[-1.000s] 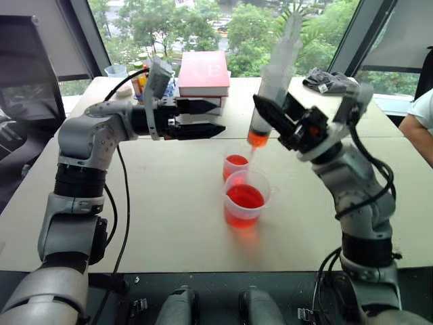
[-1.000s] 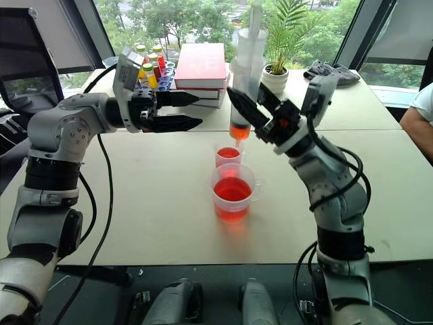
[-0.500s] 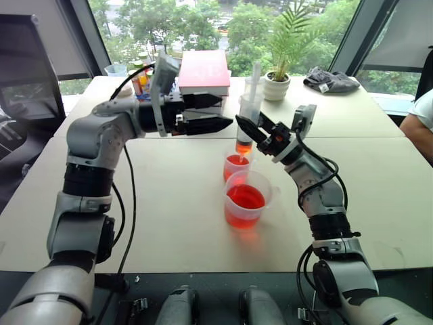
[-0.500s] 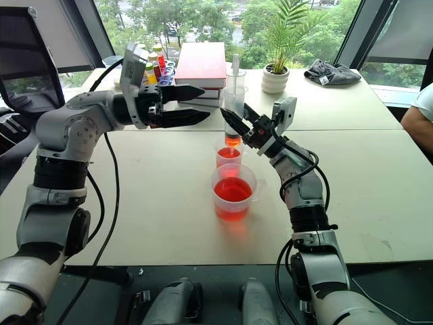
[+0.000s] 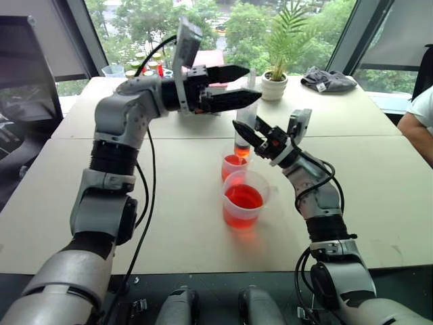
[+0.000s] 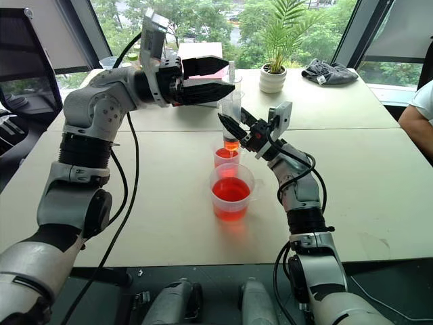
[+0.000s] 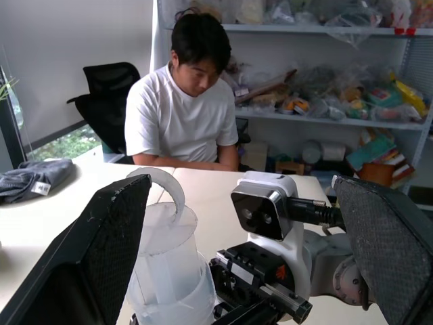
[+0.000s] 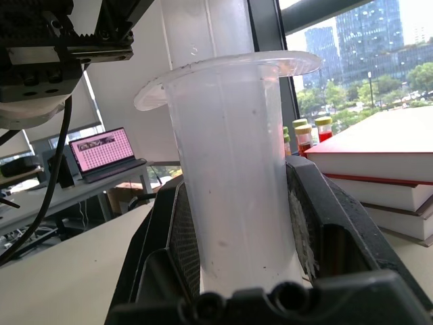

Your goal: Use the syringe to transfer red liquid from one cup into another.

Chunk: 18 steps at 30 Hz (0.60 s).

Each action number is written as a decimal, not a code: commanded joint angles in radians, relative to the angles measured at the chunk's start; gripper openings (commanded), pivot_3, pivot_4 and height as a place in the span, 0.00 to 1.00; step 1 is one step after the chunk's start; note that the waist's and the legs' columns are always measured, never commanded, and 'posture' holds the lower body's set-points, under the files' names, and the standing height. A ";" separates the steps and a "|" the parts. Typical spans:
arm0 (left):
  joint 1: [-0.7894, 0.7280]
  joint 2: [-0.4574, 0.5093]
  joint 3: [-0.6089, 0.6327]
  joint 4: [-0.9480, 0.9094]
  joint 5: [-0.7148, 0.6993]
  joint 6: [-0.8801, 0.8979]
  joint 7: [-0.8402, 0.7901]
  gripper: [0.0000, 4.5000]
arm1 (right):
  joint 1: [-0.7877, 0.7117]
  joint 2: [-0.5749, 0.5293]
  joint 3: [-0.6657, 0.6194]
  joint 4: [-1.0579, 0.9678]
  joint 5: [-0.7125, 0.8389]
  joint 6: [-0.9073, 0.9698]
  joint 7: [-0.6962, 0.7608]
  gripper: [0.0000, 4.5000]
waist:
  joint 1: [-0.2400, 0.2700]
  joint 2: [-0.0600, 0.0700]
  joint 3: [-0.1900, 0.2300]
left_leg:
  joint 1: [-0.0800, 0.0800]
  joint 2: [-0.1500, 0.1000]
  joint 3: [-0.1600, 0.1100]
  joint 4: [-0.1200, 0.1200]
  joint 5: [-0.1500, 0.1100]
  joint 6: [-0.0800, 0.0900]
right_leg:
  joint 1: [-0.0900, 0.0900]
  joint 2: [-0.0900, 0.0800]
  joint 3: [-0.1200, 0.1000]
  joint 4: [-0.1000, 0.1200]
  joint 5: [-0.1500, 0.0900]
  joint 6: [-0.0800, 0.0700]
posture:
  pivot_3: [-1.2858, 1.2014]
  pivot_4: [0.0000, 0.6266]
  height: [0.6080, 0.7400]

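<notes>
Holding the syringe [image 6: 231, 108] upright, the right gripper [image 6: 235, 128] clamps its barrel above the smaller cup [image 6: 226, 157].
Its orange-red tip hangs over that cup, behind the larger cup [image 6: 232, 192] of red liquid [image 6: 231, 190]; the left gripper [image 6: 220, 76], fingers spread, brackets the plunger top.

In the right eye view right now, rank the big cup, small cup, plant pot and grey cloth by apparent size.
1. Big cup.
2. Grey cloth, though it lies farther back, so its true size is unsure.
3. Plant pot and small cup look alike; the pot is farther away, so I won't rank them.
</notes>
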 commanded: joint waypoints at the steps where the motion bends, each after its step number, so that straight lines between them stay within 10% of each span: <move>1: -0.038 -0.017 0.000 0.009 0.013 -0.027 -0.022 0.99 | -0.006 0.004 -0.002 -0.059 0.004 -0.016 0.004 0.32 | 0.002 0.000 0.000 | 0.000 0.000 0.000 0.000 0.000 0.000 | 0.000 0.000 0.000 0.000 0.000 0.000 | 0.52 0.24 1.00; 6: -0.061 -0.058 0.000 0.066 0.035 -0.055 -0.025 0.81 | 0.000 0.000 0.000 -0.073 0.002 -0.012 0.006 0.32 | 0.002 0.000 0.000 | 0.000 0.000 0.000 0.000 0.000 0.000 | 0.000 0.000 0.000 0.000 0.000 0.000 | 0.52 0.24 1.00; 13: -0.081 -0.092 0.017 0.123 0.055 -0.084 -0.024 0.06 | 0.006 -0.002 0.003 -0.085 -0.003 -0.008 0.010 0.32 | 0.000 0.000 0.000 | 0.000 0.000 0.000 0.000 0.000 0.000 | 0.000 0.000 0.000 0.000 0.000 0.000 | 0.52 0.24 1.00; 18: -0.069 -0.088 0.003 0.130 0.086 -0.099 -0.037 0.03 | 0.003 -0.007 -0.003 -0.111 -0.002 0.001 0.009 0.32 | 0.001 0.000 0.000 | 0.000 0.000 0.000 0.000 0.000 0.000 | 0.000 0.000 0.000 0.000 0.000 0.000 | 0.52 0.24 1.00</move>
